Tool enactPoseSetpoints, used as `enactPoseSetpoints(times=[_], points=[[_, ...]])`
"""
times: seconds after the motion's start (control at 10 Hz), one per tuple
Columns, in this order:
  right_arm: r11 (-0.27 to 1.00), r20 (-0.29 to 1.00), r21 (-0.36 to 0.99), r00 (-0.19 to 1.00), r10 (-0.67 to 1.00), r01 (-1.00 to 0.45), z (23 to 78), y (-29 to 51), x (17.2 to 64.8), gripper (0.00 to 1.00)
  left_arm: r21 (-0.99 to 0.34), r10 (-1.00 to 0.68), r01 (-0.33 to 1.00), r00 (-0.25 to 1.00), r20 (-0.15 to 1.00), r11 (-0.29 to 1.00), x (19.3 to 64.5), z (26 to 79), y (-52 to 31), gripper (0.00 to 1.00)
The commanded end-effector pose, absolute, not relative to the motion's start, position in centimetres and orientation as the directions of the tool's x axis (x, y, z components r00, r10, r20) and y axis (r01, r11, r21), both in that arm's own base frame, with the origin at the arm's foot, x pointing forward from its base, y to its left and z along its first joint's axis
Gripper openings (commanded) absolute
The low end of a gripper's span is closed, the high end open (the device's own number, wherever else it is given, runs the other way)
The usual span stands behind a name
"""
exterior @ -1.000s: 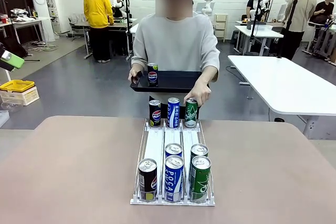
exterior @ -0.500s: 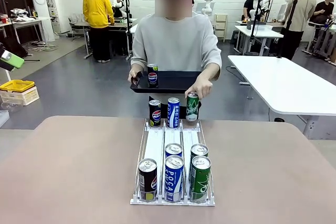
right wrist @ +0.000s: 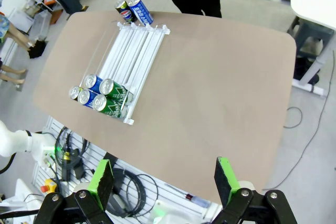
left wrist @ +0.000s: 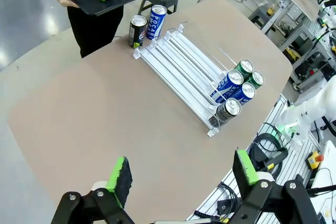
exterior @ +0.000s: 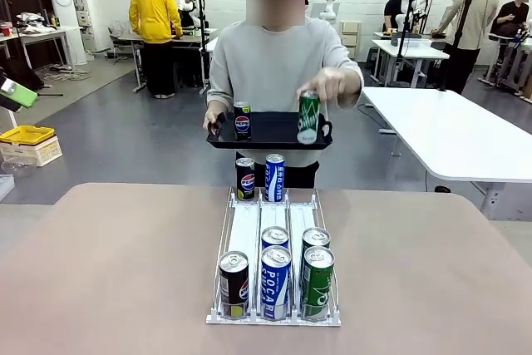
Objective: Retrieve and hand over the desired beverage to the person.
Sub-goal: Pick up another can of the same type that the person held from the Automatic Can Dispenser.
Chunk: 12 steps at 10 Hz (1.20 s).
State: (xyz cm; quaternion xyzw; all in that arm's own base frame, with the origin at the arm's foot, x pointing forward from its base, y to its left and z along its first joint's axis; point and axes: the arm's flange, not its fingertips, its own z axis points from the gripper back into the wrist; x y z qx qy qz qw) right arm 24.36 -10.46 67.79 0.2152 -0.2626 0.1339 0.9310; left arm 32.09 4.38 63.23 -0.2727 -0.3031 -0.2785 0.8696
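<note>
As person (exterior: 278, 64) holds can (exterior: 308, 120), tan table (exterior: 125, 272), grey floor (exterior: 141, 143)

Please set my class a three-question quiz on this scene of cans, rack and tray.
1. True or false: the tray carries a Pepsi can.
2. Which can is in the person's raised hand? A Pepsi, B blue, C green.
3. How many cans stand at the near end of the rack?

Key: 1 true; 2 C, the green can; 3 five.
</note>
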Motion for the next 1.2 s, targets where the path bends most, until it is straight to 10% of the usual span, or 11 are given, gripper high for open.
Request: enactPoseSetpoints(times=[0.0,1.1], points=[[0.866,0.547,0.337,0.825,0.140,-0.370,67.61,-10.41,24.47,1.00,-0.313,-0.323,0.653,0.664,0.674,0.689,32.02,63.49,4.37,1.00],[0.866,0.547,0.337,0.825,0.140,-0.370,67.61,-10.41,24.47,1.00,-0.313,-0.323,0.653,0.664,0.674,0.689,32.02,63.49,4.37,1.00]])
